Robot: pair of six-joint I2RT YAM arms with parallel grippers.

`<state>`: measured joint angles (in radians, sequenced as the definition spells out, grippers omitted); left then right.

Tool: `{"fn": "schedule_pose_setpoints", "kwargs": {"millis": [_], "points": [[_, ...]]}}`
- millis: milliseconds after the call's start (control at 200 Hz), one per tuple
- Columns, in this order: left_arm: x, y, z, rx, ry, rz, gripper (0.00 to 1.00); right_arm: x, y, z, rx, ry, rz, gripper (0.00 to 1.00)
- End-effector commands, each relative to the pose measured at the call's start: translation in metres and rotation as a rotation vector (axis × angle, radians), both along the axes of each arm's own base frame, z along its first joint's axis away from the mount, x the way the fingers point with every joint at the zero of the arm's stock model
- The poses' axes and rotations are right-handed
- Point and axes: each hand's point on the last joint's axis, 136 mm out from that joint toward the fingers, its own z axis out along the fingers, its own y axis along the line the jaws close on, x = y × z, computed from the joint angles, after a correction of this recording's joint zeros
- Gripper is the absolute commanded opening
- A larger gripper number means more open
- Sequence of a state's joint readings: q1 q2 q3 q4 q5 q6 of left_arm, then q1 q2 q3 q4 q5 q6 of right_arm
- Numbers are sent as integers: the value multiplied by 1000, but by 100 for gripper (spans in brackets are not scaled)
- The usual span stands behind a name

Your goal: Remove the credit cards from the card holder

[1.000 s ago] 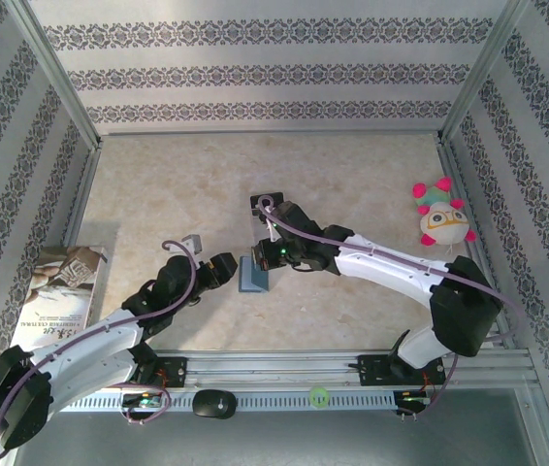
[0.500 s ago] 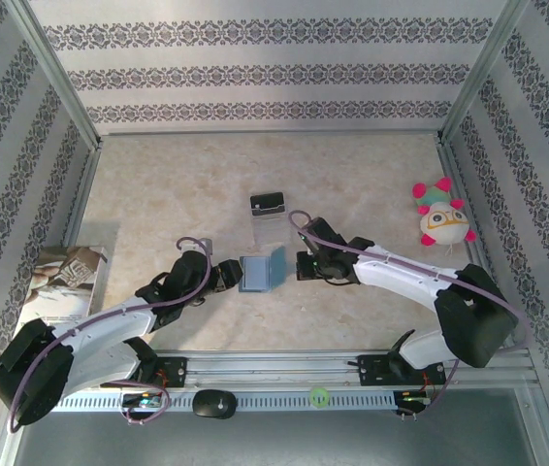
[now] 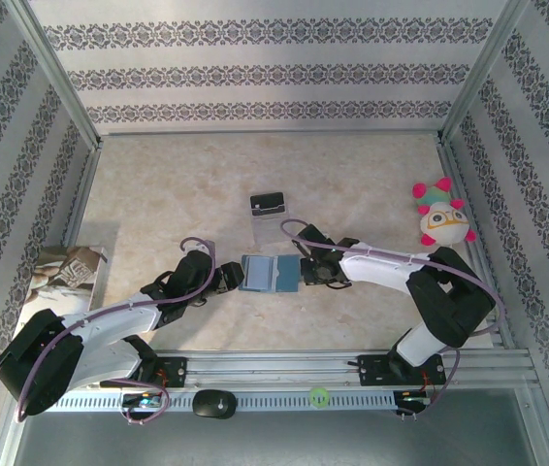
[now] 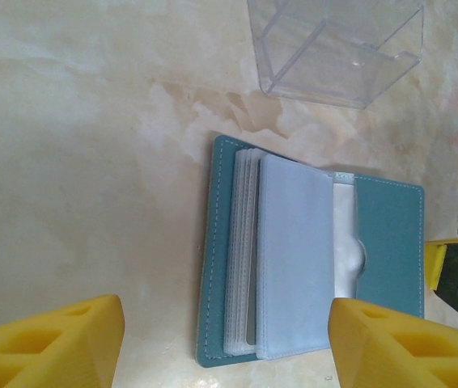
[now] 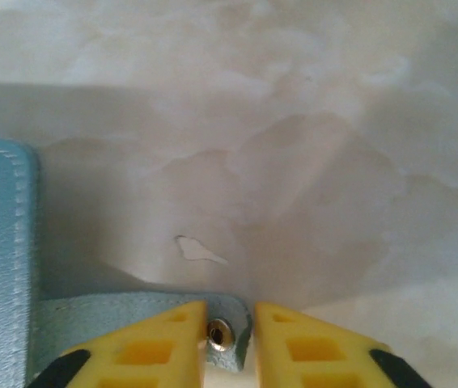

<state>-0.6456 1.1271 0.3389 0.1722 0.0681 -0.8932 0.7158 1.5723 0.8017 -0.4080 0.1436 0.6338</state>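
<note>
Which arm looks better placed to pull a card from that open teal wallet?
Left, probably: the open left gripper straddles the clear plastic sleeves of the teal card holder. The right gripper sits at its snap tab.

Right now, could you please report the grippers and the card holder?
Left gripper open above card holder. Right gripper narrowly apart at its snap tab, grip unclear. Card holder lies open, flat. Clear stand just beyond, not touching.

Left end effector [image 4: 227, 327] gapes; right end effector [image 5: 229, 330] ajar.
</note>
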Motion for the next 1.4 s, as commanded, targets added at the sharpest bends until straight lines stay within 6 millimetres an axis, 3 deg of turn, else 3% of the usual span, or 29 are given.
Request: {"fn": "schedule_pose_setpoints", "kwargs": {"millis": [0,185,300,460,555,655,774,919,1259,1399], "points": [[9,-4,13,-21,-50,-9,68,2,-10,18,-21,-52,-20,36],[11,-8,15,-27,-58,-22,68,8,3,79,82,-191,31,47],[13,-9,16,-24,-66,-26,68,8,41,112,206,-255,156,48],[14,-15,16,-31,-61,-53,67,1,100,118,344,-193,318,44],[15,-14,15,-25,-57,-46,67,-1,116,99,362,-106,334,39],[13,-10,14,-17,-58,-34,68,-2,105,66,291,-26,294,33],[11,-6,10,7,-47,-27,68,-4,75,26,224,49,202,32],[11,-1,4,41,-31,-16,62,1,42,-4,109,72,125,31],[9,-1,2,42,-15,-19,60,21,25,-12,-19,33,146,27],[6,-1,2,24,-12,-14,60,26,38,10,37,-36,195,33]]}}
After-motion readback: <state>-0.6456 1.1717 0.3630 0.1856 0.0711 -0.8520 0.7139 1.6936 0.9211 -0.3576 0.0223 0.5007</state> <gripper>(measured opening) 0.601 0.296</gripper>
